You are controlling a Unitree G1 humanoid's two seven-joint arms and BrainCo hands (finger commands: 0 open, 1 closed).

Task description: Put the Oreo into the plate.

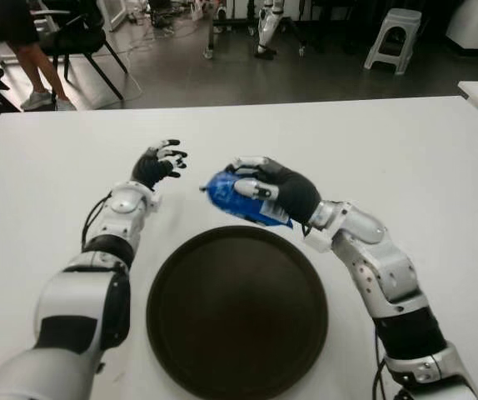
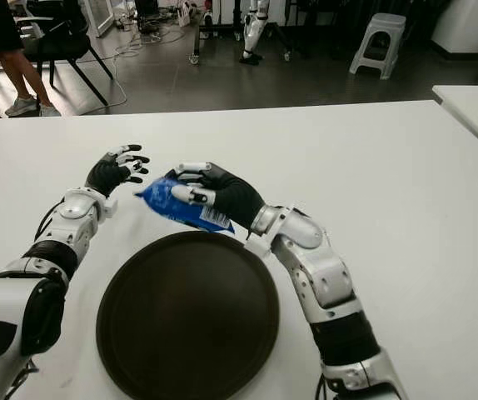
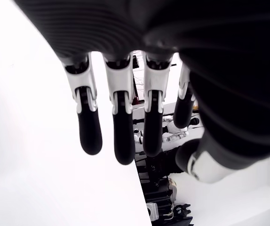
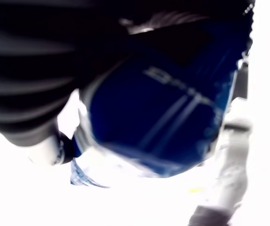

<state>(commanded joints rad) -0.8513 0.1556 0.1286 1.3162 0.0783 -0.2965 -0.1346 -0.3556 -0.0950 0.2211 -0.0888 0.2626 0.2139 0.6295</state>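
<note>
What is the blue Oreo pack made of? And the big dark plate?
The Oreo pack, held in the right robot hand, looks like thin glossy plastic film: it creases and shines. The plate looks like matte dark plastic or maybe wood, smooth with a raised rim; hard to tell which. The left robot hand is open beside it.

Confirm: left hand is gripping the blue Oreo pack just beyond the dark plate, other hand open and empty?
Not quite, the hands are swapped. The right hand grips the blue Oreo pack just beyond the dark plate; the left hand is open and empty. The left eye view and both wrist views show it.
</note>
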